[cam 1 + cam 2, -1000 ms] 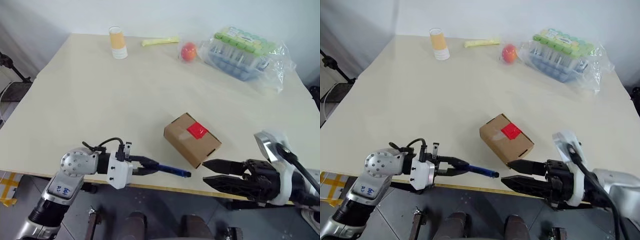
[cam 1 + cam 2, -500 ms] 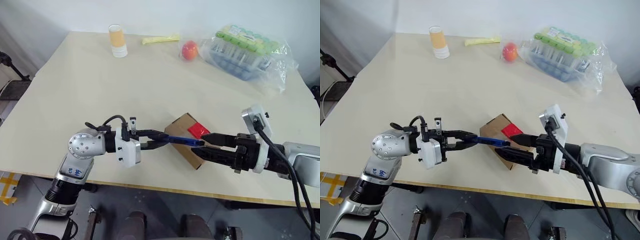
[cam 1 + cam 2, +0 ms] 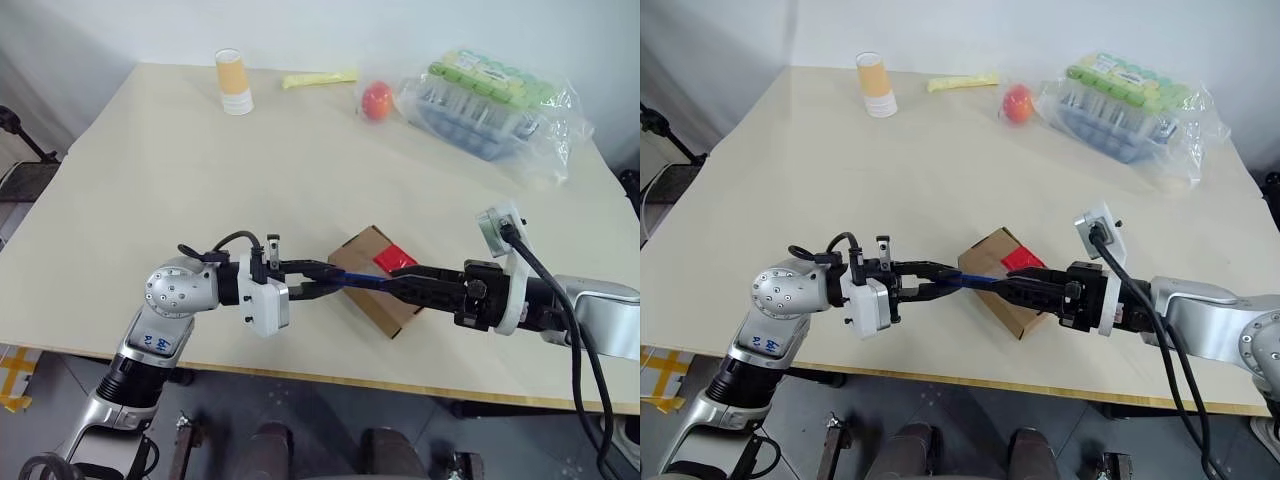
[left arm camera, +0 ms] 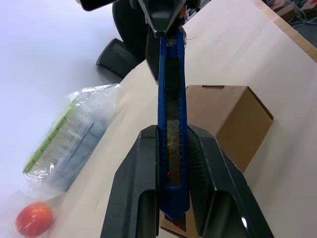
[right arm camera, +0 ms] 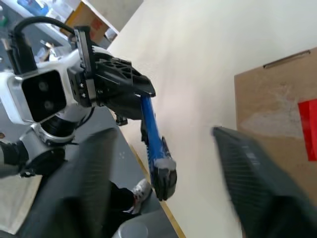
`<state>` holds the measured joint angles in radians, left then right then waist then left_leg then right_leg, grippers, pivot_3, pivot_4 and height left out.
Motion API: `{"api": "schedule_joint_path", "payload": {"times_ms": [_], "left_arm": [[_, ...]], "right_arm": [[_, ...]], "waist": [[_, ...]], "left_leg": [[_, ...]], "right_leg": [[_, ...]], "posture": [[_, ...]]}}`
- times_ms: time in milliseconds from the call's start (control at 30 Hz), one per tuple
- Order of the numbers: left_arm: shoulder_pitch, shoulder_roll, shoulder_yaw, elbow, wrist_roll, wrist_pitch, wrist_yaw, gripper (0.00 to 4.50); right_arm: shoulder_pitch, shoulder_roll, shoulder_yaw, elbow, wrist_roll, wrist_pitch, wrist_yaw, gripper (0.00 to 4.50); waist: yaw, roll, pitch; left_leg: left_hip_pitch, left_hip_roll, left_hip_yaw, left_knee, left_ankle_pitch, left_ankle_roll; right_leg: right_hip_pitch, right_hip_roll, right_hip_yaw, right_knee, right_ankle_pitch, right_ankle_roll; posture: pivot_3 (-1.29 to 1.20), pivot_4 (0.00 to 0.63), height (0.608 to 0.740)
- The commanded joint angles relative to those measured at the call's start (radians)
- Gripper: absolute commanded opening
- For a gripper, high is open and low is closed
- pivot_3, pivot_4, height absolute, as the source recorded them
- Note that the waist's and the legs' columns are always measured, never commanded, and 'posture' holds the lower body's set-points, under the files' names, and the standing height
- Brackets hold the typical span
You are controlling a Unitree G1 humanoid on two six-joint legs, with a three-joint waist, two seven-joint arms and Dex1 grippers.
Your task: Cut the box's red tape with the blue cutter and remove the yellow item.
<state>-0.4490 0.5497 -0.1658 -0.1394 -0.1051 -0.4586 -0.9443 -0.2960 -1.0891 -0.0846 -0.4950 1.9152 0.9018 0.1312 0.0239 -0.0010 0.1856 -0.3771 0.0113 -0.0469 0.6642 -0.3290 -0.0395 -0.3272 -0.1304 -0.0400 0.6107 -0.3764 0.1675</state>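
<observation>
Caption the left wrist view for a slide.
Left gripper holds the blue cutter above the box; right gripper meets its tip.

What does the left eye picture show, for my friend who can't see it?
The left gripper holds a blue cutter level above a brown box with red tape, and the right gripper meets the cutter's far end. A cup, fruit and bagged tubes sit far back.

small rectangular cardboard box (image 3: 372, 282): plain brown
square tape patch (image 3: 394, 260): bright red
slim pen-shaped cutter (image 4: 171, 106): dark blue
</observation>
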Motion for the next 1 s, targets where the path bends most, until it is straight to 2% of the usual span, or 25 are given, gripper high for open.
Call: {"api": "schedule_joint_path", "payload": {"times_ms": [33,133,367,467,700,767,833,933,1000], "left_arm": [[0.002,0.000,0.005,-0.026,0.007,-0.015,0.024,0.43],[0.002,0.001,0.005,-0.030,0.010,-0.013,0.029,0.43],[0.004,0.001,0.004,-0.033,0.017,-0.013,0.036,0.43],[0.003,-0.003,0.004,-0.034,0.023,-0.012,0.043,0.43],[-0.003,-0.009,0.000,-0.033,0.034,-0.016,0.053,0.43],[0.002,-0.007,-0.007,-0.047,0.000,0.014,0.034,0.43],[0.008,-0.008,-0.005,-0.062,-0.026,0.030,0.029,1.19],[0.025,-0.008,0.023,-0.095,-0.058,0.113,0.054,1.98],[0.062,0.024,0.067,-0.166,-0.222,0.337,0.055,2.57]], "right_arm": [[-0.017,0.002,-0.007,0.000,0.020,0.020,0.006,1.44],[-0.021,0.009,-0.001,0.009,0.019,0.030,-0.003,0.41],[-0.033,0.024,0.010,0.032,0.028,0.046,-0.021,0.41],[-0.035,0.028,0.020,0.037,0.029,0.056,-0.023,0.16],[-0.051,0.056,0.036,0.054,0.043,0.062,-0.028,0.16],[-0.058,0.066,0.041,0.058,0.042,0.062,-0.031,0.16],[-0.064,0.075,0.042,0.062,0.038,0.062,-0.028,0.16],[-0.068,0.080,0.031,0.061,0.024,0.068,-0.011,0.16],[-0.064,0.070,0.005,0.062,0.005,0.077,0.024,0.16]], "waist": [[0.000,0.000,0.000],[0.000,0.000,0.000],[0.000,0.000,0.000],[0.000,0.000,0.000],[0.000,0.000,0.000],[0.000,0.000,0.000],[0.000,0.000,0.000],[0.000,0.000,0.000],[-0.001,0.000,0.000]], "left_leg": [[0.000,0.000,0.000,0.000,0.000,0.000],[0.000,0.000,0.000,0.000,0.000,0.000],[0.000,0.000,0.000,0.000,0.000,0.000],[0.000,0.000,0.000,0.000,0.000,0.000],[0.000,0.000,0.000,0.000,0.000,0.000],[0.000,0.000,0.000,0.000,0.000,0.000],[0.000,0.000,0.000,0.000,0.000,0.000],[-0.001,0.000,-0.001,0.000,0.000,0.000],[-0.001,0.000,-0.001,0.000,0.000,0.000]], "right_leg": [[0.000,0.000,0.000,0.000,0.000,0.000],[0.000,0.000,0.000,0.000,0.000,0.000],[0.000,0.000,0.000,0.000,0.000,0.000],[0.000,0.000,0.000,0.000,0.000,0.000],[0.000,0.000,0.000,0.000,0.000,0.000],[0.000,0.000,-0.001,0.000,0.000,0.000],[0.000,0.000,-0.001,0.000,0.000,0.000],[0.000,0.000,-0.001,0.000,0.000,0.000],[0.000,0.000,-0.001,0.000,0.000,0.000]], "posture": [[0.00,0.150,0.740],[0.00,0.150,0.740],[0.00,0.150,0.740],[0.00,0.150,0.740],[0.00,0.150,0.740],[0.00,0.150,0.740],[0.00,0.150,0.740],[0.00,0.150,0.740],[0.00,0.150,0.740]]}}
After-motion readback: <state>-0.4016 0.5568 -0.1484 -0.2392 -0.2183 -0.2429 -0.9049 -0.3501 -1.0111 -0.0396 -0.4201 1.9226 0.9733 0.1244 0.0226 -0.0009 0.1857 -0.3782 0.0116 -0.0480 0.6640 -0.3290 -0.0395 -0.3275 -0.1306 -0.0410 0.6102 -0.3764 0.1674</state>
